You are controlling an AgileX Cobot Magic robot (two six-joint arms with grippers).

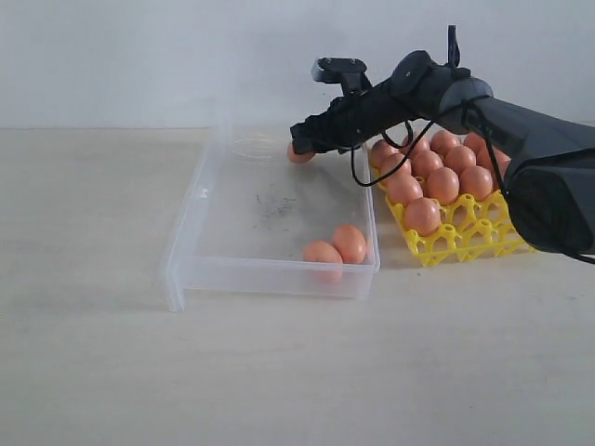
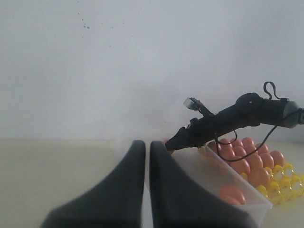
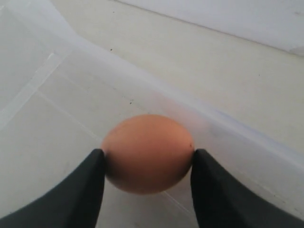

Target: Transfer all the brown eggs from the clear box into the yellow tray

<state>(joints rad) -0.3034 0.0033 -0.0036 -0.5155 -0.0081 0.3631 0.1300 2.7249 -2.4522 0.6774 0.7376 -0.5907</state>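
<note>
Plain white wall (image 1: 139, 56) behind a pale beige tabletop (image 1: 279, 372), soft even light.

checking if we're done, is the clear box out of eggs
No, two eggs lie in the near corner of the box, and a third egg sits between the fingers of the right gripper by the far wall.

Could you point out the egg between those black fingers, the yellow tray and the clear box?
egg (image 3: 147, 154): right wrist view, middle of its shell.
yellow tray (image 1: 462, 243): exterior view, bare front lattice.
clear box (image 1: 232, 275): exterior view, front wall.

Right gripper (image 3: 147, 159) gripping — left gripper (image 2: 147, 147) closed
</note>
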